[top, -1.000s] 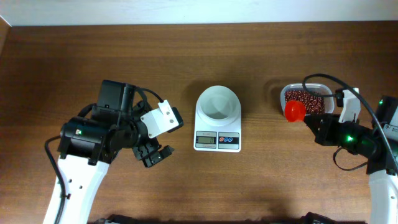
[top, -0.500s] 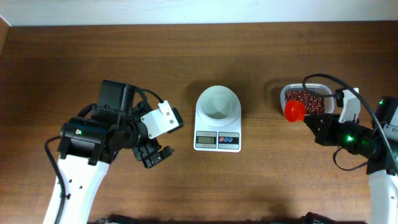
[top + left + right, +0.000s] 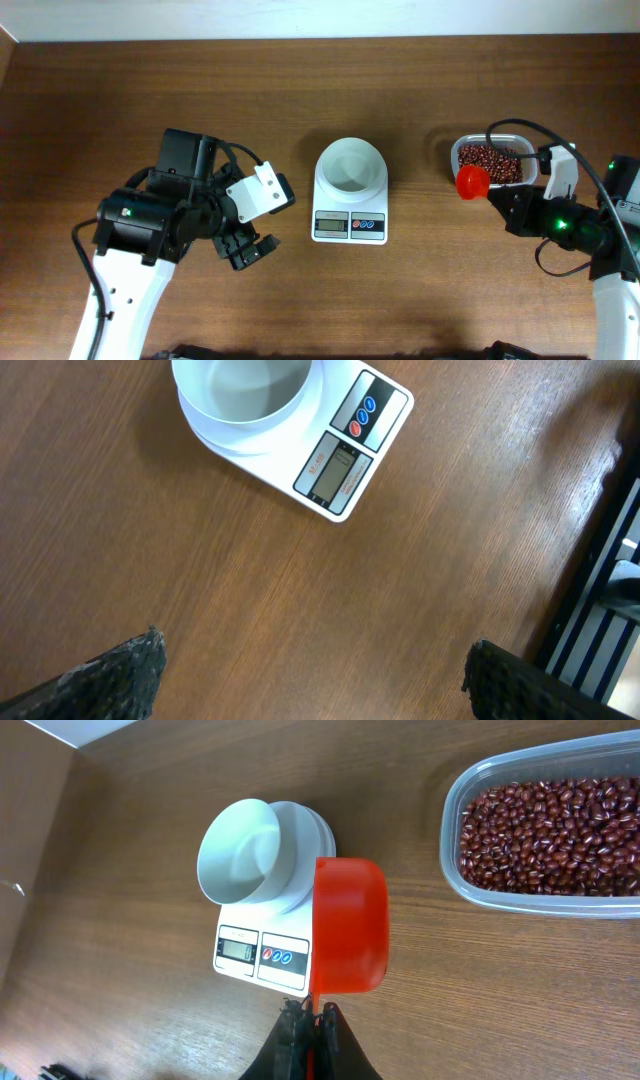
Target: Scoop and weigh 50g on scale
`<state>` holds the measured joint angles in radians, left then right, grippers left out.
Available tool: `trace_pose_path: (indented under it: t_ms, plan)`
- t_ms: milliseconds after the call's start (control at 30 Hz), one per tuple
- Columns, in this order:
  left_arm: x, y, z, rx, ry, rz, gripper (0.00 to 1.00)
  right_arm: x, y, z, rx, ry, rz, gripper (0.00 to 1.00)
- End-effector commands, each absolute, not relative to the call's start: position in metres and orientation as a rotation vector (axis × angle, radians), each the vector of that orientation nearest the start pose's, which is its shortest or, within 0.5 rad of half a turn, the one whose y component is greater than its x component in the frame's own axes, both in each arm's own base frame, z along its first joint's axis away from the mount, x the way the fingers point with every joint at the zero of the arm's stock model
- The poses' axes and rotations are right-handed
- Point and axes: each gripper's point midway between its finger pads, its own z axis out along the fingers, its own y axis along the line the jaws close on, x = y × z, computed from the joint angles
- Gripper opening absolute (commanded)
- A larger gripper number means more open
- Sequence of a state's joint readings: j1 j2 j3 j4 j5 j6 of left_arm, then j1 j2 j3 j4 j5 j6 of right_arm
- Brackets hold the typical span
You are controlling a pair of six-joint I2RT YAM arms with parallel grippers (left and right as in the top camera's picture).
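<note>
Right pincer (image 3: 312, 1020) clamped hard on the handle of the orange-red scoop (image 3: 350, 925), which juts ahead of it and shows no load from overhead (its inside is hidden from the wrist camera). The beans (image 3: 545, 835) all lie heaped in the clear tub (image 3: 520, 906) just ahead of this pincer and to one side. Left pincer (image 3: 250, 250) gapes wide, holding nothing, well apart from the scale (image 3: 349, 226) ahead of it, whose white bowl (image 3: 235, 850) is bare; so, by my reading, nothing is weighed yet, and dipping, carrying, pouring and trimming to 50 g remain.
</note>
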<state>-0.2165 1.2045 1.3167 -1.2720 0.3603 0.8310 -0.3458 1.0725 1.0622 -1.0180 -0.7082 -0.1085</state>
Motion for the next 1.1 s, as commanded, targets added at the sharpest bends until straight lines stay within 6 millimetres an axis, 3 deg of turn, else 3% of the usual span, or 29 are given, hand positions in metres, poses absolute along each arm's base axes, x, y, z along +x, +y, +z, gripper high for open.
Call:
trace_pose_path:
  t_ms: [0,733,867,967,1067]
  plan:
    - [0.238,-0.116,0.234,1.418,2.204,-0.304,0.99,0.269,0.025,0.229,0.018,2.381,0.721,0.04]
    - [0.238,-0.116,0.234,1.418,2.204,-0.304,0.99,0.273,0.022,0.230,0.012,2.369,0.699,0.04]
    - [0.238,-0.116,0.234,1.418,2.204,-0.304,0.99,0.293,0.000,0.217,0.041,2.394,0.563,0.04]
    - [0.238,-0.116,0.234,1.418,2.204,-0.304,0.99,0.319,-0.012,0.225,0.004,2.311,0.490,0.04]
    - [0.238,-0.116,0.234,1.418,2.204,-0.304,0.99,0.326,-0.032,0.230,0.043,2.313,0.342,0.04]
